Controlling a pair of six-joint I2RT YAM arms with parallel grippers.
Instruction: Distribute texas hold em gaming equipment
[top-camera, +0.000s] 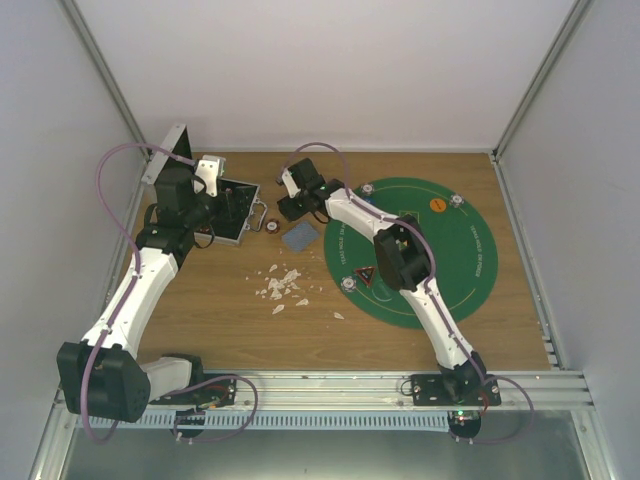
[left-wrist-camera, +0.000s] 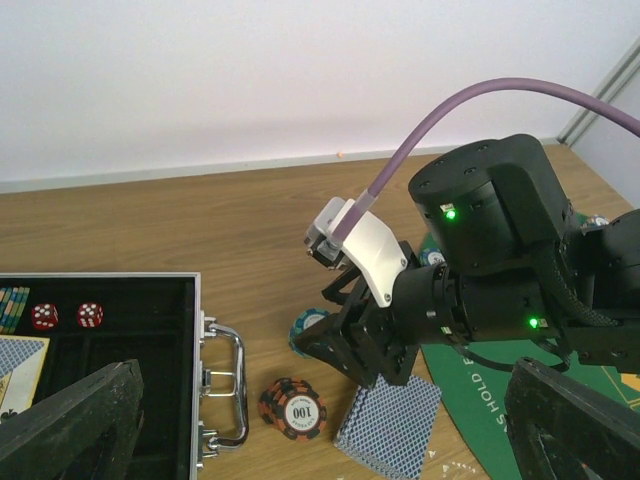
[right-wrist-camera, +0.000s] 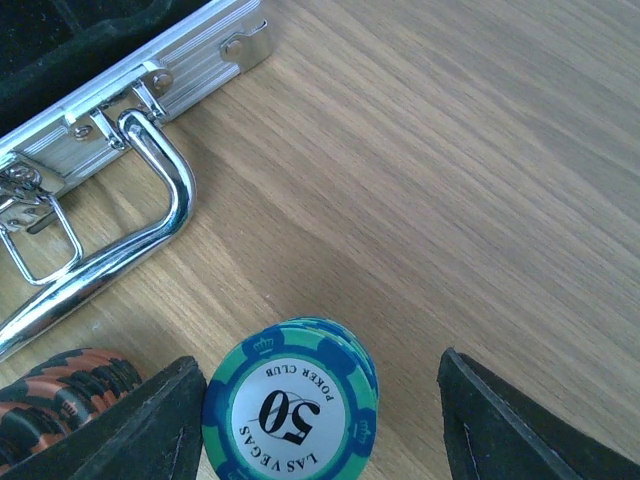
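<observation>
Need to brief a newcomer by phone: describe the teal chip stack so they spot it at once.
Find the open metal case at the table's far left. On the bare wood just off its handle stand two short chip stacks. Pick the teal-and-blue stack with 50 on its white centre, not the orange-and-black stack marked 100.

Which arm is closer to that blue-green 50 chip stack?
Right. The right gripper straddles the chip stack; the left gripper hangs farther off, by the open case.
</observation>
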